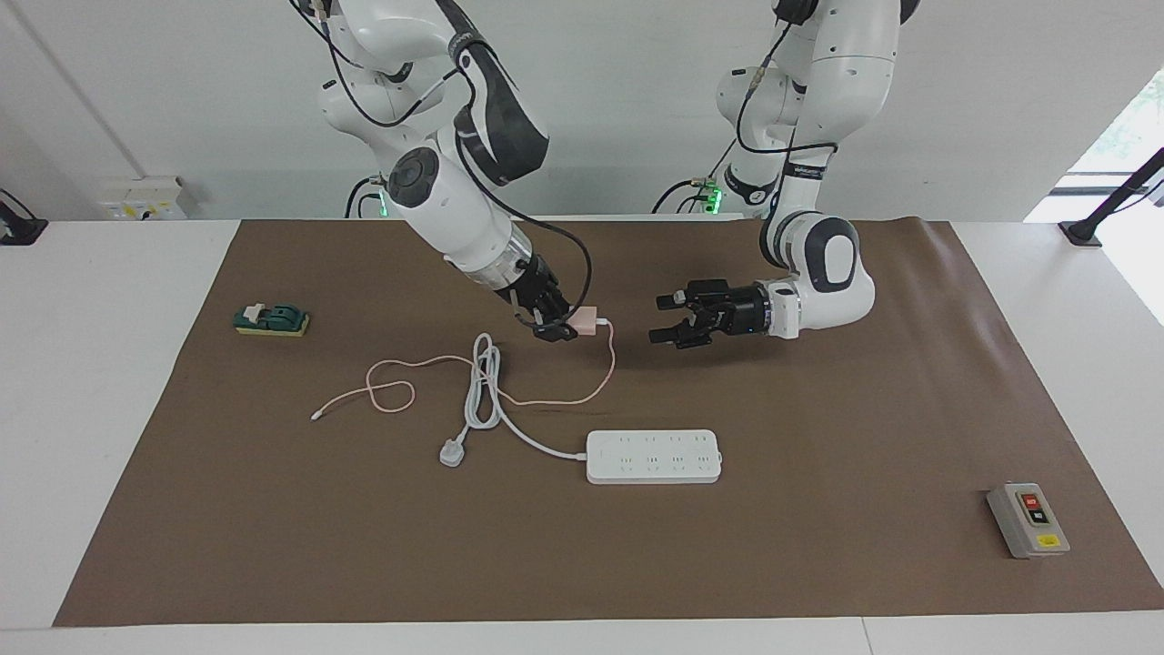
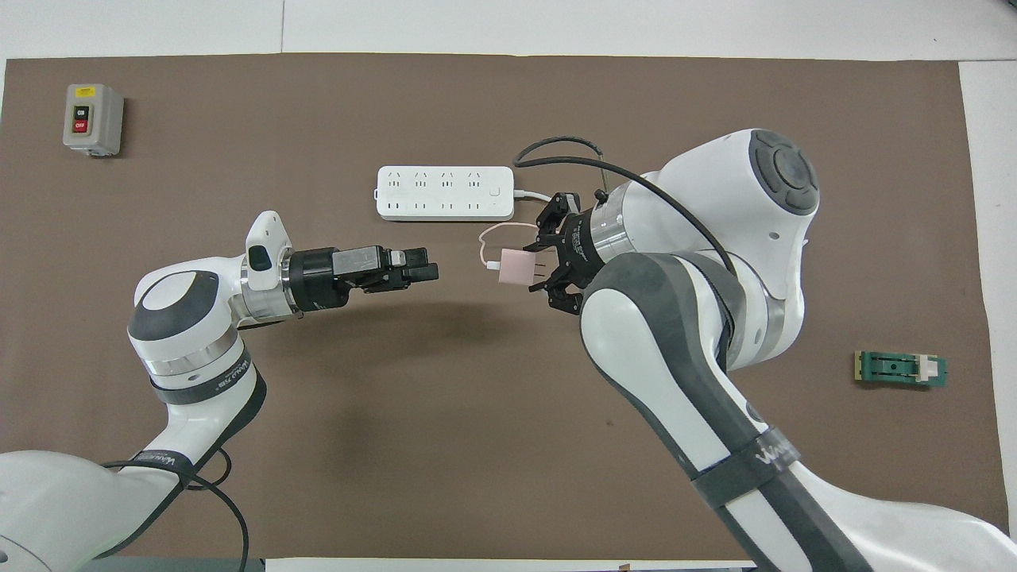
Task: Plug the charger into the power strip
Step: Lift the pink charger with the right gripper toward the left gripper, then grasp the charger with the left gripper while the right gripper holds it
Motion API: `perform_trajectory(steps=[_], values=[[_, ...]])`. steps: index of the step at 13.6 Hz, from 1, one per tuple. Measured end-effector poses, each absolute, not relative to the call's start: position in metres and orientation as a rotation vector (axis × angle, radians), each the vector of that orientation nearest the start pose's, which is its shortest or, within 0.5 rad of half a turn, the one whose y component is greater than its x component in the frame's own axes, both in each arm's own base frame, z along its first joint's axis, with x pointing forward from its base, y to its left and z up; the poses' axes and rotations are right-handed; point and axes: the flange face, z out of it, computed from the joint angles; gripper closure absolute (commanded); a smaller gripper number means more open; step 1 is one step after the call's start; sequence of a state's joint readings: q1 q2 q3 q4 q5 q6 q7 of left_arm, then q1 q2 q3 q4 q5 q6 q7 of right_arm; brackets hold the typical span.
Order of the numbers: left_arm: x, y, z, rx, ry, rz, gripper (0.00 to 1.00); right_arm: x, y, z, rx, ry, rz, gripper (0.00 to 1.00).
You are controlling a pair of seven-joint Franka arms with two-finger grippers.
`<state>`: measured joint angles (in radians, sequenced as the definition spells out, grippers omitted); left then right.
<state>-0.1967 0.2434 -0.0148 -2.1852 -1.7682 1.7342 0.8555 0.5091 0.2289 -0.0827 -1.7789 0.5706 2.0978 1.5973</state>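
Over the brown mat (image 1: 818, 546), the right tool (image 1: 566, 329) pinches the charger (image 1: 587, 320); the left tool (image 1: 667, 318) hovers wide open, empty.

I count two arms, and each has one gripper: my left gripper (image 1: 662, 317) and my right gripper (image 1: 562, 326). That makes two grippers.

I see one power strip (image 1: 654, 456), long, flat and white. It has one thick white cord (image 1: 485, 393) with one white plug (image 1: 452, 452) at the end.

I see one charger (image 1: 587, 320), a little pink cube. It has one thin pink cable (image 1: 427, 371).

I see one grey box (image 1: 1028, 519). It has two buttons, one red and one black.

I see one small green thing (image 1: 270, 318) on a yellow base.

There is one brown mat (image 1: 818, 564) on one white table (image 1: 91, 364).
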Motion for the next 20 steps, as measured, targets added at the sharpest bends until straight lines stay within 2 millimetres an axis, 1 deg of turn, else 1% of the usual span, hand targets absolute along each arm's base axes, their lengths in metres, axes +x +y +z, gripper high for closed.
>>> perform_trajectory(steps=[2,4,6,9,11,13,15,17,20], values=[[0.518,-0.209,0.316,1.564,0.041,0.010,0.00,0.566,0.306,0.438,-2.078,1.829,0.519,1.00],[0.516,-0.212,0.316,1.569,0.032,0.004,0.00,0.571,0.315,0.439,-2.065,1.839,0.518,1.00],[0.515,-0.211,0.314,1.589,0.012,-0.006,0.00,0.576,0.321,0.439,-2.065,1.834,0.514,1.00],[0.516,-0.206,0.313,1.597,0.011,-0.001,0.00,0.584,0.336,0.441,-2.039,1.855,0.514,1.00],[0.517,-0.208,0.315,1.597,0.003,0.001,0.00,0.589,0.343,0.441,-2.029,1.860,0.511,1.00],[0.517,-0.213,0.317,1.597,-0.008,-0.001,0.00,0.586,0.353,0.440,-2.041,1.849,0.514,1.00],[0.521,-0.213,0.317,1.597,-0.011,0.003,0.00,0.579,0.366,0.440,-2.054,1.840,0.522,1.00],[0.529,-0.211,0.315,1.600,-0.012,0.012,0.00,0.577,0.370,0.440,-2.057,1.838,0.524,1.00],[0.539,-0.206,0.310,1.619,-0.025,0.015,0.00,0.578,0.368,0.439,-2.055,1.842,0.521,1.00]])
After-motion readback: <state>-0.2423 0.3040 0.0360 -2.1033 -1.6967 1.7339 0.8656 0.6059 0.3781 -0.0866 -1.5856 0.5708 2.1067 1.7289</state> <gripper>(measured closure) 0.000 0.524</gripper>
